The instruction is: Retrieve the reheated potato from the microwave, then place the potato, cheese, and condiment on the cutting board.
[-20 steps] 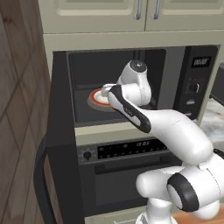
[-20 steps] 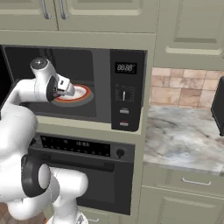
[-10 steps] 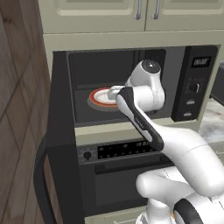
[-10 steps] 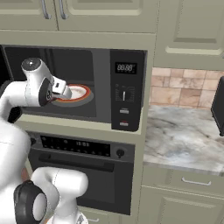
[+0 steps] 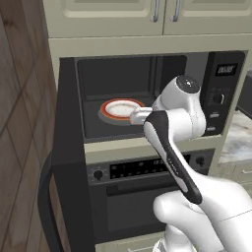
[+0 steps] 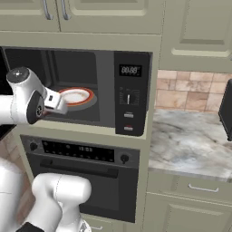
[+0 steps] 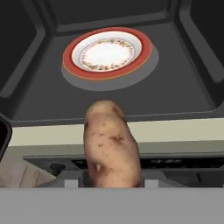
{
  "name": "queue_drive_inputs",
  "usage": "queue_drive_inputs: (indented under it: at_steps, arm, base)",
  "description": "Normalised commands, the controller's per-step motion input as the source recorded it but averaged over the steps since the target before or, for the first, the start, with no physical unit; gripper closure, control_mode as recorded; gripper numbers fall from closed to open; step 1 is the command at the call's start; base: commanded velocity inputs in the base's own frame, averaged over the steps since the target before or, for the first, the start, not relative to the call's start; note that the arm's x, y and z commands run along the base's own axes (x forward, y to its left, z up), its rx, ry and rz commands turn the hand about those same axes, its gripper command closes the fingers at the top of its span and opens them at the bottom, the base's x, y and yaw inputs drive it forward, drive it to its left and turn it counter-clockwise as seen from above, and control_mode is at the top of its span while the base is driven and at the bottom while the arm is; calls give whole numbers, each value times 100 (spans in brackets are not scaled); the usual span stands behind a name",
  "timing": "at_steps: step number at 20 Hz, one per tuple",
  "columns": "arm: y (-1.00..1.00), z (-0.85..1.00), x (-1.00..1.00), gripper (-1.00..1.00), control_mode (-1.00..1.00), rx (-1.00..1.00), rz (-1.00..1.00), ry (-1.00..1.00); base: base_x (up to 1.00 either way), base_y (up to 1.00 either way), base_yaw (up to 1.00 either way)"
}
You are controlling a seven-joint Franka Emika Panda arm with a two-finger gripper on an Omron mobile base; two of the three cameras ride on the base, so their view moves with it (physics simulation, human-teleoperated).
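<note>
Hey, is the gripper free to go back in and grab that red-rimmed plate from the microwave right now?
Probably not as it stands. The microwave stands open and the plate sits unobstructed inside, but the gripper is shut on the potato, so it would need to set that down first.

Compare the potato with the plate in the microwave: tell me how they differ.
The potato is brown, lumpy and oblong; the plate is flat, round and white with a red rim. The potato is held in the hand, outside the microwave opening; the plate lies empty on the microwave floor. Nothing plain is shared.
</note>
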Motion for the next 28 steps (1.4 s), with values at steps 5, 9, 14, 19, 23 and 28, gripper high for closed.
queue_drive_inputs:
  at_steps: [5, 9, 14, 19, 23, 28]
  arm:
    - [-22, 0, -76, 100, -100, 0, 0, 0]
    - [-26, 0, -65, 100, -100, 0, 0, 0]
    - [-16, -3, -49, 100, -100, 0, 0, 3]
    - [-9, -1, -25, 100, -100, 0, 0, 1]
    - [-2, -5, -28, 100, -100, 0, 0, 0]
    - [0, -1, -6, 100, -100, 0, 0, 0]
  base:
    - [0, 0, 0]
    - [0, 0, 0]
    - [0, 0, 0]
    - [0, 0, 0]
    - [0, 0, 0]
    - [0, 0, 0]
